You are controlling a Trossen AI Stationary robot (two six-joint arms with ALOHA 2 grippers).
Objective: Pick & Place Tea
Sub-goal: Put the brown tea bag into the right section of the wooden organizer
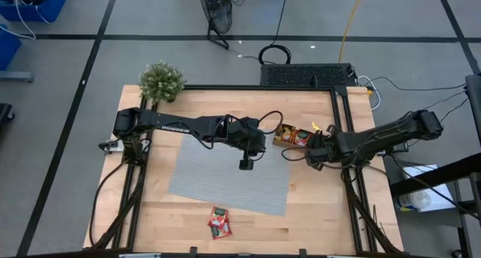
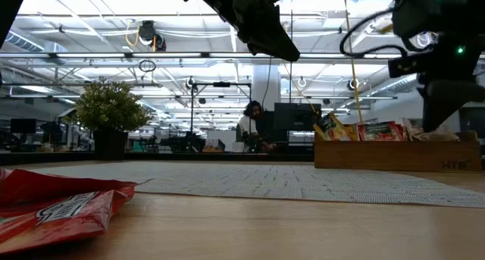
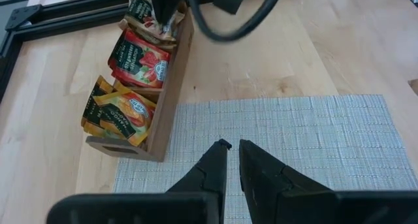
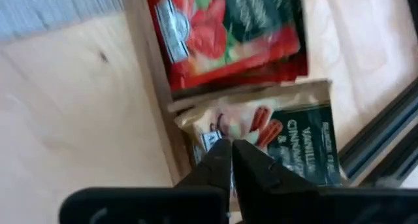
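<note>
Pale tea sachet (image 4: 281, 145) — "VANILLA CINNAMON"

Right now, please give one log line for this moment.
left gripper: slightly open, above mat | right gripper: shut on pale sachet in tray | red sachets: on table

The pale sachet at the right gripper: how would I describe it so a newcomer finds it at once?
Find the wooden tray off the grey mat's far right corner. The right gripper is shut on a pale sachet in its end section. Its neighbours are red; this one shows cinnamon sticks.
</note>
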